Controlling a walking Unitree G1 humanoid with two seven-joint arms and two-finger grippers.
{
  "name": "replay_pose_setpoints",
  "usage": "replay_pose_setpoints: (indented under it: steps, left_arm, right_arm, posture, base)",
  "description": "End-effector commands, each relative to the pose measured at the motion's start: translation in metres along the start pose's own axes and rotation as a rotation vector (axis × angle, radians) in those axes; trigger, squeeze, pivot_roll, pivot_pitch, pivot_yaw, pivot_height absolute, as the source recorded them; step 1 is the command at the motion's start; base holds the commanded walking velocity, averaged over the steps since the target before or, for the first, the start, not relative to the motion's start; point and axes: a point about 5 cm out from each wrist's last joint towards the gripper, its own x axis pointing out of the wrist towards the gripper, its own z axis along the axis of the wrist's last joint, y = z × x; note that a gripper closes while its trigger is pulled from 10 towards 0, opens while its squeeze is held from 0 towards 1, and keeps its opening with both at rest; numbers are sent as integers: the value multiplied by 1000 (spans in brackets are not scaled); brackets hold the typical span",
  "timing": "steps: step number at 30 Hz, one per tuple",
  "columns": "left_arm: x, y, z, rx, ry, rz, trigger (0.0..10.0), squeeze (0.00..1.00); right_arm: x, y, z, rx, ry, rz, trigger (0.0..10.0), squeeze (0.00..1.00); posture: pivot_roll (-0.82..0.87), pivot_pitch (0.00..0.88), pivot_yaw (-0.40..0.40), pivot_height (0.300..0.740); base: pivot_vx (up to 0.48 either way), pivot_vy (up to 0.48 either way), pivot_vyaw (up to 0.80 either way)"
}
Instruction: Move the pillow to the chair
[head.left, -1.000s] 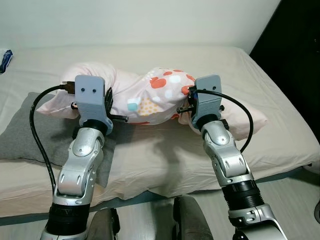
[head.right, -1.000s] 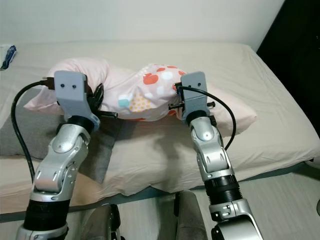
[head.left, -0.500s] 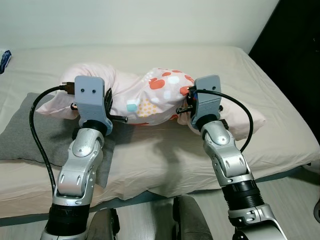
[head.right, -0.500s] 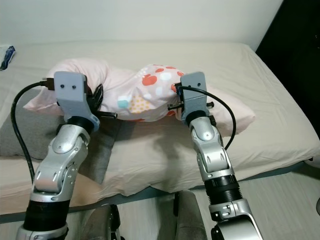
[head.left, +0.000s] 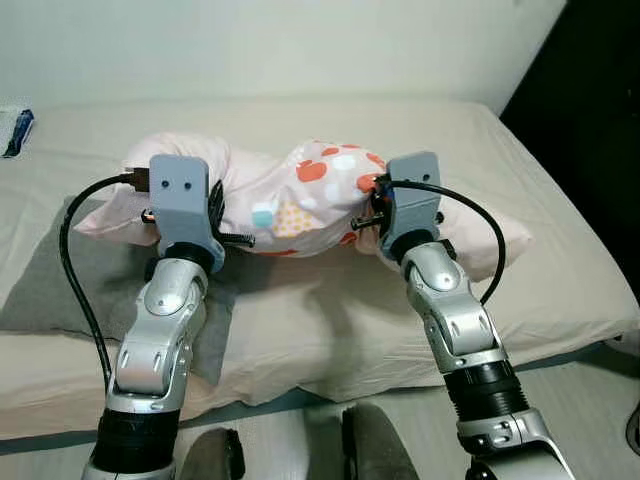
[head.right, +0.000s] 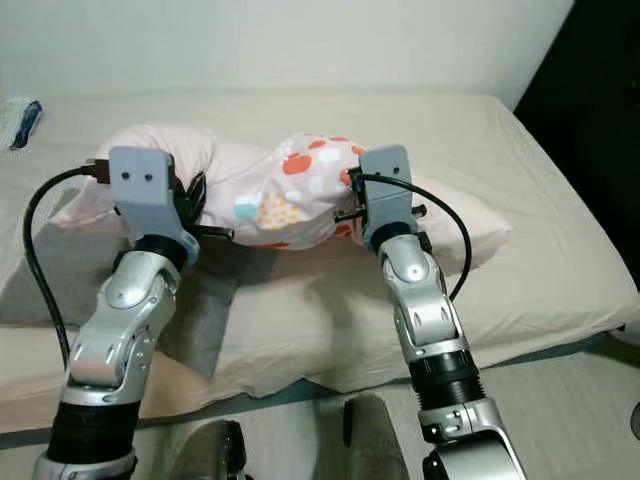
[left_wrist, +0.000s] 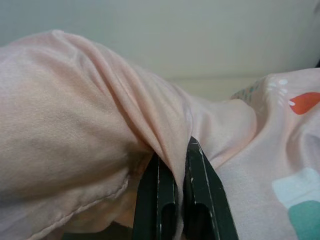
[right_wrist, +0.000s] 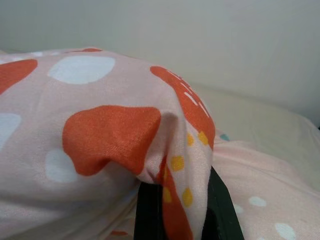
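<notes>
The pillow (head.left: 300, 195) is pink with orange, white and yellow patches and hangs bunched between my two arms, just above the bed (head.left: 300, 320). My left gripper (left_wrist: 181, 150) is shut on a fold of its plain pink end, with cloth pinched between the black fingers (left_wrist: 200, 200). At the patterned end, my right gripper (right_wrist: 175, 185) is shut on an orange-spotted fold. In the eye views both grippers sit behind their grey wrist housings, the left (head.left: 222, 210) and the right (head.left: 375, 205), pressed into the pillow.
A grey cloth (head.left: 50, 285) lies on the bed at my left under the pillow's end. A blue and white thing (head.left: 18, 130) rests at the far left. Dark space (head.left: 590, 110) borders the bed's right side. The floor (head.left: 580, 400) runs along the near edge.
The pillow has risen slightly off the bed with both grippers still holding it. The whole view has shifted a little, so the camera has moved.
</notes>
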Motion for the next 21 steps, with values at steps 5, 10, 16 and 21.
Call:
replay_pose_setpoints:
  steps: [5,10,16,21]
  left_arm:
    - [-2,-4,-1,-3,1,-17,10000,0]
    - [-2,-3,-2,-3,3,-11,10000,0]
    - [-2,-4,-1,-3,-2,-14,10000,0]
    - [-2,-4,-1,-3,-2,-18,10000,0]
  right_arm:
    - [1,9,13,-17,-57,39,10000,0]
    - [2,10,12,-50,-56,45,10000,0]
    - [-2,12,17,36,-69,91,10000,0]
    - [-2,14,17,27,-73,95,10000,0]
  posture:
    - [-28,155,-82,683]
    - [-28,150,-83,683]
    - [-28,150,-81,698]
    - [-27,152,-82,713]
  base:
    - [0,0,0]
    - [0,0,0]
    - [0,0,0]
    - [0,0,0]
